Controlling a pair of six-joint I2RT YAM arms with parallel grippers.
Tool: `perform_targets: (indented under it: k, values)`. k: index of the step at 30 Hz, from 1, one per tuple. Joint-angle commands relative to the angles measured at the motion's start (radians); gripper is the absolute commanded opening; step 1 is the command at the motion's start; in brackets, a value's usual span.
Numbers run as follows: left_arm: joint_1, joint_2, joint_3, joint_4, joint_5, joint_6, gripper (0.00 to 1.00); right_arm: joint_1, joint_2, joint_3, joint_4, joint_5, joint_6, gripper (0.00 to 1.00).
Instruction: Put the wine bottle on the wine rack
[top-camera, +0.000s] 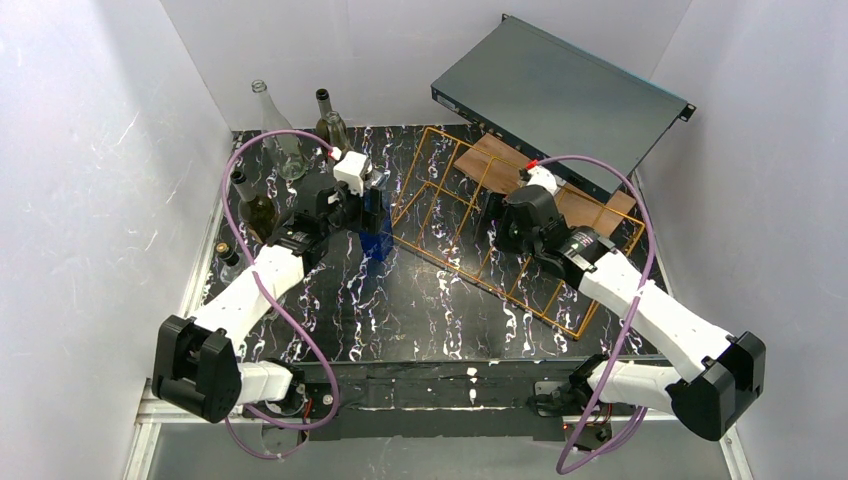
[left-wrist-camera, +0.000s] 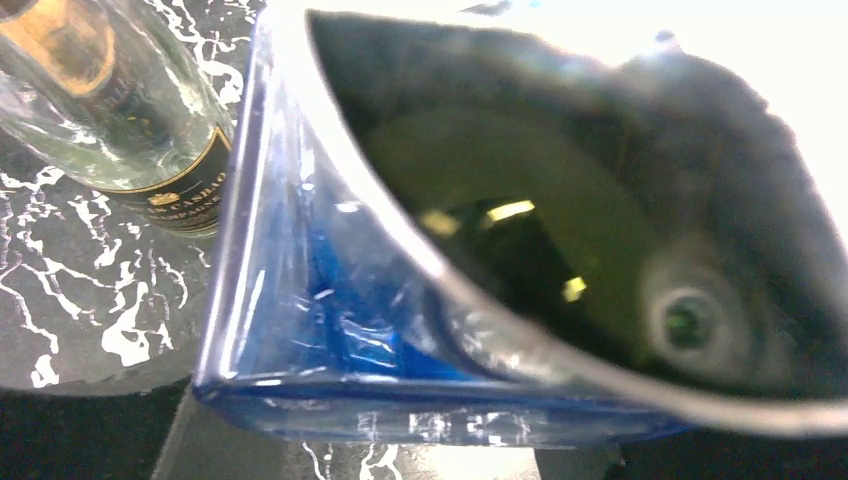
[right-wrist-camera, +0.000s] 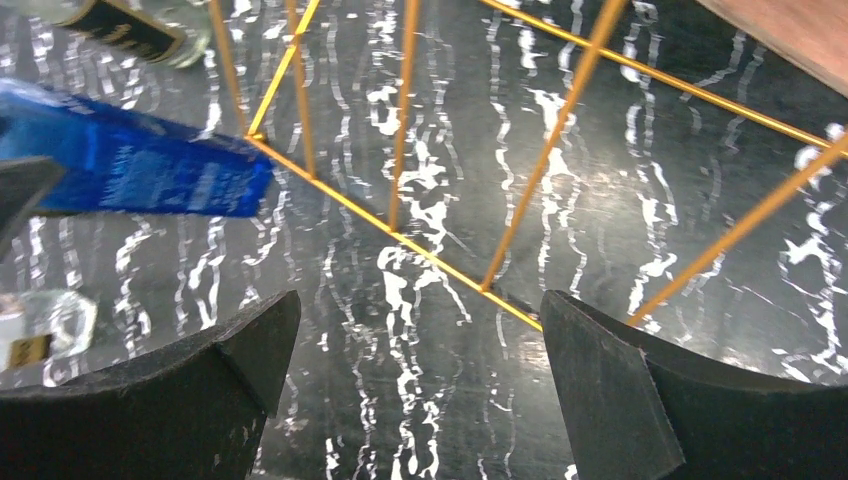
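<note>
A blue square glass wine bottle (top-camera: 376, 232) stands upright on the black marbled table, just left of the orange-gold wire wine rack (top-camera: 470, 262). My left gripper (top-camera: 372, 190) sits at the bottle's top and looks open. The bottle (left-wrist-camera: 330, 330) fills the left wrist view and hides part of the fingers there. My right gripper (top-camera: 500, 228) hovers over the rack's left slots, open and empty. In the right wrist view its gripper (right-wrist-camera: 415, 340) has black fingers (right-wrist-camera: 230, 370) spread wide above the table, with rack wires (right-wrist-camera: 400, 130) and the blue bottle (right-wrist-camera: 150, 170) beyond.
Several other bottles stand at the back left: a clear one (top-camera: 268, 115), a dark one (top-camera: 331, 122), another dark one (top-camera: 255, 208) and a small one (top-camera: 228, 256). A grey flat box (top-camera: 560, 95) leans at the back right. A brown wooden board (top-camera: 500, 160) lies under the rack's far side.
</note>
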Motion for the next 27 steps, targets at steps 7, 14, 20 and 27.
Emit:
perform_targets:
  k: [7,14,20,27]
  values:
    - [0.001,-0.059,-0.001,-0.027,-0.04,0.021,0.54,0.034,0.074,-0.058,-0.027,0.237,0.069,0.95]
    - [0.001,-0.098,-0.004,-0.051,-0.032,0.036,0.32,0.063,0.159,-0.101,0.084,0.29,0.093,0.8]
    - [0.0,-0.131,-0.007,-0.086,-0.028,0.043,0.13,0.085,0.246,-0.119,0.152,0.334,0.108,0.71]
    - [0.001,-0.167,-0.002,-0.117,-0.026,0.08,0.0,0.117,0.294,-0.148,0.192,0.393,0.153,0.64]
